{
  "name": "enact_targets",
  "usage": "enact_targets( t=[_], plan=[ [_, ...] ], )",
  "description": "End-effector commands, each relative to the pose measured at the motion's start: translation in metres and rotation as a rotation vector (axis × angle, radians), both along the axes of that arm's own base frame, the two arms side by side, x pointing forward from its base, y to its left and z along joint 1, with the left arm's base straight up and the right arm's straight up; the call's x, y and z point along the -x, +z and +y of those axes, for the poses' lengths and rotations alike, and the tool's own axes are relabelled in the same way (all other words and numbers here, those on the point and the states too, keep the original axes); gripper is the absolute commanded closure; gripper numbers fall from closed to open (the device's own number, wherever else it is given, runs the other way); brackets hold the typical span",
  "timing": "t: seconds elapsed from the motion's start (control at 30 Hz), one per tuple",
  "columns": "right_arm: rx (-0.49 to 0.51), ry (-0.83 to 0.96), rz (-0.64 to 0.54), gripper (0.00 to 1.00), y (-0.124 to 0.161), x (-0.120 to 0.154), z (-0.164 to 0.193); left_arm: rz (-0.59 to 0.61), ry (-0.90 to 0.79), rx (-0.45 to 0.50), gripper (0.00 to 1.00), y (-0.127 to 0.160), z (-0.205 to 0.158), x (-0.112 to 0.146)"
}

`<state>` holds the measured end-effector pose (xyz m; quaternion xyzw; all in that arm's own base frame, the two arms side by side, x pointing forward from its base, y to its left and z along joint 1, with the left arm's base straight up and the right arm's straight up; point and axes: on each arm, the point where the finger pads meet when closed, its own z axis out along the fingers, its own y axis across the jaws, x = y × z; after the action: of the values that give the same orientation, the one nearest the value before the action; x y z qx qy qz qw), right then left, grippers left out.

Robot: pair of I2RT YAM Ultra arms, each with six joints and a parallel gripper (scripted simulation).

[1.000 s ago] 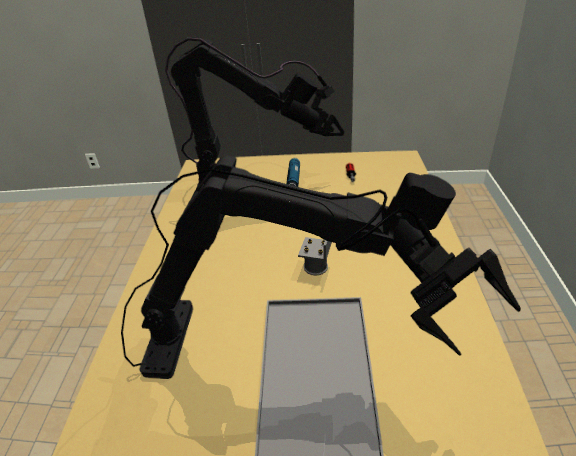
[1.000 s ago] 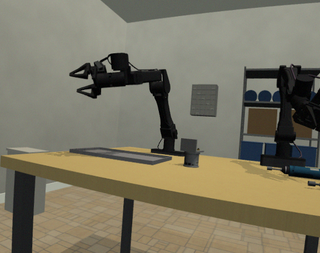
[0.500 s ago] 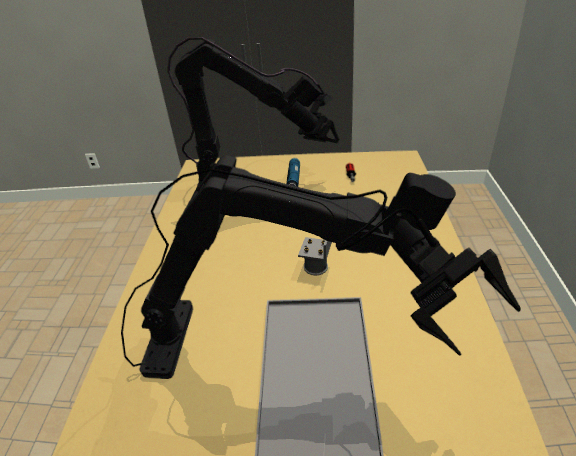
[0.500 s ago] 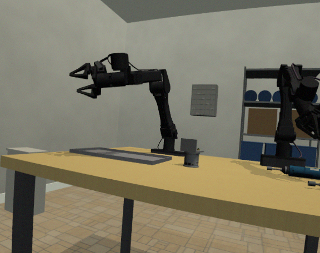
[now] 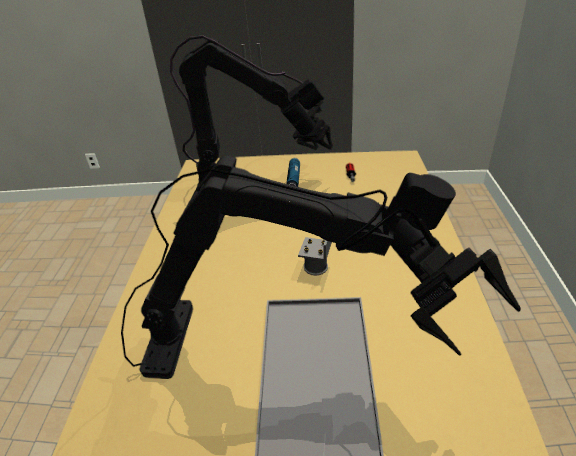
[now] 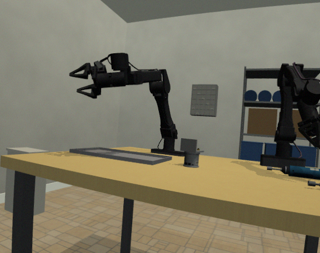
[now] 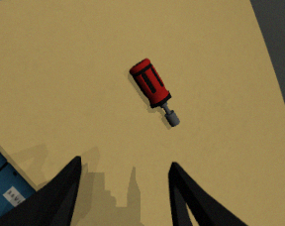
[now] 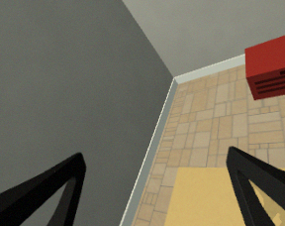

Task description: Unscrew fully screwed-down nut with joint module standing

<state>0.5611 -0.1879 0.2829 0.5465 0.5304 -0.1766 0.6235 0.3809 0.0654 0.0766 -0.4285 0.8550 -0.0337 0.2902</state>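
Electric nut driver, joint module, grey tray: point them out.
Electric nut driver [image 5: 294, 170] [image 6: 308, 172] [image 7: 3, 185]: top, exterior, left wrist; blue barrel.
Joint module [image 5: 315, 266] [image 6: 191, 159]: top, exterior; round body.
Grey tray [image 5: 314, 301] [image 6: 161, 161]: top, exterior; rim.
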Motion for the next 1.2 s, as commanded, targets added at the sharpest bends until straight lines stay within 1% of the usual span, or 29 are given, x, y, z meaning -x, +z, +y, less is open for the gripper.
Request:
enact_targets(
  t=[0.0, 0.1, 0.17, 0.2, 0.27, 0.33, 0.67, 0.83, 0.9, 1.17],
  plan=[
    [0.001, 0.0, -0.014, 0.0, 0.006, 0.001, 0.0, 0.071, 0.081, 0.075, 0.35, -0.004, 0.003, 0.01],
    [0.001, 0.0, -0.014, 0.0, 0.006, 0.001, 0.0, 0.115, 0.128, 0.116, 0.35, -0.011, 0.004, 0.019],
    [0.001, 0.0, -0.014, 0.0, 0.006, 0.001, 0.0, 0.115, 0.128, 0.116, 0.35, -0.011, 0.004, 0.019],
    [0.001, 0.0, -0.014, 0.0, 0.006, 0.001, 0.0, 0.094, 0.125, 0.114, 0.35, -0.004, 0.004, 0.017],
    [0.001, 0.0, -0.014, 0.0, 0.006, 0.001, 0.0, 0.094, 0.125, 0.114, 0.35, -0.004, 0.004, 0.017],
    [0.001, 0.0, -0.014, 0.0, 0.006, 0.001, 0.0, 0.145, 0.164, 0.14, 0.35, -0.014, 0.004, 0.025],
    [0.001, 0.0, -0.014, 0.0, 0.006, 0.001, 0.0, 0.295, 0.344, 0.258, 0.35, -0.029, 0.005, 0.058],
    [0.001, 0.0, -0.014, 0.0, 0.006, 0.001, 0.0, 0.277, 0.34, 0.257, 0.35, -0.023, 0.005, 0.056],
    [0.001, 0.0, -0.014, 0.0, 0.006, 0.001, 0.0, 0.326, 0.384, 0.277, 0.35, -0.03, 0.005, 0.065],
    [0.001, 0.0, -0.014, 0.0, 0.006, 0.001, 0.0, 0.449, 0.545, 0.354, 0.35, -0.034, 0.003, 0.092]
  ],
)
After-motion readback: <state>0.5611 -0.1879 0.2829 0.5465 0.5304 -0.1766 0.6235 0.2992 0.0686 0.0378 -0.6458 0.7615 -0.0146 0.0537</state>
